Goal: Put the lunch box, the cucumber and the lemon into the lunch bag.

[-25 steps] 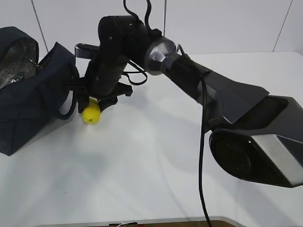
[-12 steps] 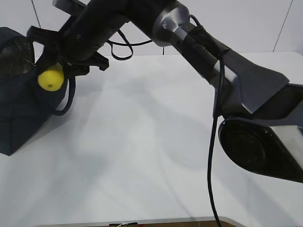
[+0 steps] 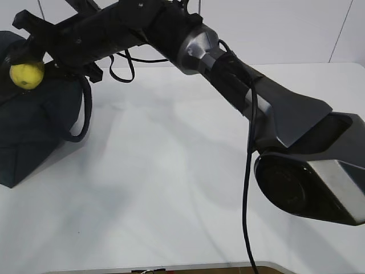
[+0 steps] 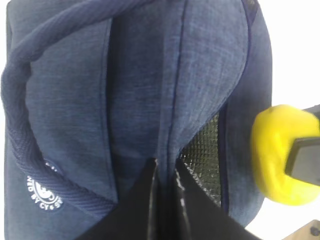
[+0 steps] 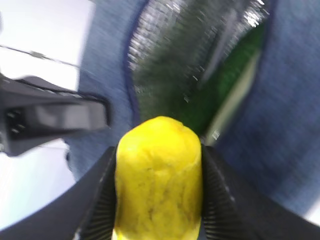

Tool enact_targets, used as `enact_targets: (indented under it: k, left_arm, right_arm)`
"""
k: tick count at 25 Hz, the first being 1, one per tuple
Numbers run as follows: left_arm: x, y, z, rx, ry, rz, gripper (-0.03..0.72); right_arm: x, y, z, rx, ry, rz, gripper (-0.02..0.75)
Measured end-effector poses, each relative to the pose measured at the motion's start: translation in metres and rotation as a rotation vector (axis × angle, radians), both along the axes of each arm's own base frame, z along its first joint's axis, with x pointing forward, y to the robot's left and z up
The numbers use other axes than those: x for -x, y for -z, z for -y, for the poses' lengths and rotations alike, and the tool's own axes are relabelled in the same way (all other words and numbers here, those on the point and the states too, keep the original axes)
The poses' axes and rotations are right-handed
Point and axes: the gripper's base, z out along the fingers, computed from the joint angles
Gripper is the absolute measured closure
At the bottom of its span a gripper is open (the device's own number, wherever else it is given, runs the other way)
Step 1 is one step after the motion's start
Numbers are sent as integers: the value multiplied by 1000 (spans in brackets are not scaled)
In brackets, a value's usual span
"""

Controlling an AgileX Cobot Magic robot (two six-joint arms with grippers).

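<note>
The lemon [image 5: 159, 180] is clamped between the ribbed pads of the right claw [image 3: 29, 69] and is held in the air above the open mouth of the lunch bag [image 3: 34, 125], whose foil lining and something green, possibly the cucumber or the box lid, are seen below it in the right wrist view. The left claw [image 4: 165, 200] is pinched shut on the bag's fabric rim, apparently to keep the mouth spread. For a clean drop, the lemon should be centred over the lining, lowered past the rim and handles, and only then released, while the bag, at the left edge of the desk [image 3: 171, 188], is kept steady.
</note>
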Motion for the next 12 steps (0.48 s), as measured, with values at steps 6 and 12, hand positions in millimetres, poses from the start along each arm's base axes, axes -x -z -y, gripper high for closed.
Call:
enact_targets:
  k: [6, 12]
  left_arm:
    - [-2, -4, 3, 59, -12, 21, 694]
    - [-3, -6, 5, 87, -17, 31, 694]
  right_arm:
    - [-8, 12, -3, -26, 43, 11, 346]
    - [-15, 29, -6, -39, 84, 11, 245]
